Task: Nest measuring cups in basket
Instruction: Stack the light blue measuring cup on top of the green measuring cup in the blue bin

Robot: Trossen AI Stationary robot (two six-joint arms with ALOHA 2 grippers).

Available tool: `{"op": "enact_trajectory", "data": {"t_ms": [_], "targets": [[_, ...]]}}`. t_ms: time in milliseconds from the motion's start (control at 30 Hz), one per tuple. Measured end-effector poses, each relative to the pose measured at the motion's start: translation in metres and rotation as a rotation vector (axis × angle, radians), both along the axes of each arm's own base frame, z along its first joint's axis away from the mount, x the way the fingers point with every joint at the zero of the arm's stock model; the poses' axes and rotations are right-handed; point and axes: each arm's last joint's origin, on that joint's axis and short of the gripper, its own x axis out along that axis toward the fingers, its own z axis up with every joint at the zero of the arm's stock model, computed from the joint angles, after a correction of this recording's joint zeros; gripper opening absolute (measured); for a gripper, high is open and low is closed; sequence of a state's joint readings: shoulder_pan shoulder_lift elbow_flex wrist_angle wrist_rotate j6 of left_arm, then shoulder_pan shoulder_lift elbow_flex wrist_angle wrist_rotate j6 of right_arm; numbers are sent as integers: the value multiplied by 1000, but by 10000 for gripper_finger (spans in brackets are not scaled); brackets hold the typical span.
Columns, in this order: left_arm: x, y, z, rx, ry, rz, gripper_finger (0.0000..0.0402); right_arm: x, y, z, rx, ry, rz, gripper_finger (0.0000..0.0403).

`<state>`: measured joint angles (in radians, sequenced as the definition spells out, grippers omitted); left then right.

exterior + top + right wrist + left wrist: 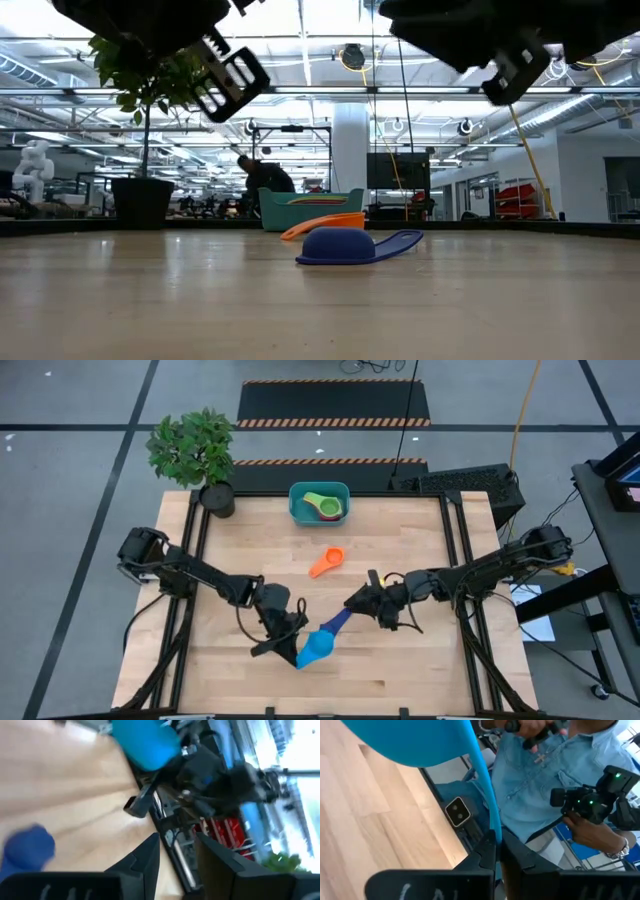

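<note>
The measuring cups are partly nested: green, yellow and red ones lie in the basket [319,502], far ahead of both grippers. The left gripper [292,632] is closed on the handle of the light blue cup [316,648], lifted above the table. The dark blue cup [340,246] lies upside down just under and between the two grippers, and the orange cup [326,562] is beyond it. The right gripper [362,600] hangs partly open and holds nothing. I judge the step is carrying the light blue cup; next it must pass to the right gripper.
</note>
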<state>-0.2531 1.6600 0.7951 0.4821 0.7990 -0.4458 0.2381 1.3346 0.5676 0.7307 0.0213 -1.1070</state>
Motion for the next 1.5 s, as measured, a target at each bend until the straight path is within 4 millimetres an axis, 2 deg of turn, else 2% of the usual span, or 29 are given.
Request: {"op": "enact_trajectory", "data": {"t_ms": [133,267,467,600,1133,1500], "targets": [[1,6,0,-3,-2,-13,16,11,3,-7,-168,-6,44,116],[1,7,0,-10,-8,-34,7,20,7,-13,-252,-41,114,116],[0,7,0,-20,-6,-58,16,24,9,-5,-292,-194,110,117],[0,7,0,-23,-6,-65,8,24,11,-1,-289,-252,171,117],[0,7,0,-47,27,-79,9,34,33,10,-388,-261,294,117],[-2,6,0,-74,72,-109,12,56,45,6,-500,-270,344,117]]}}
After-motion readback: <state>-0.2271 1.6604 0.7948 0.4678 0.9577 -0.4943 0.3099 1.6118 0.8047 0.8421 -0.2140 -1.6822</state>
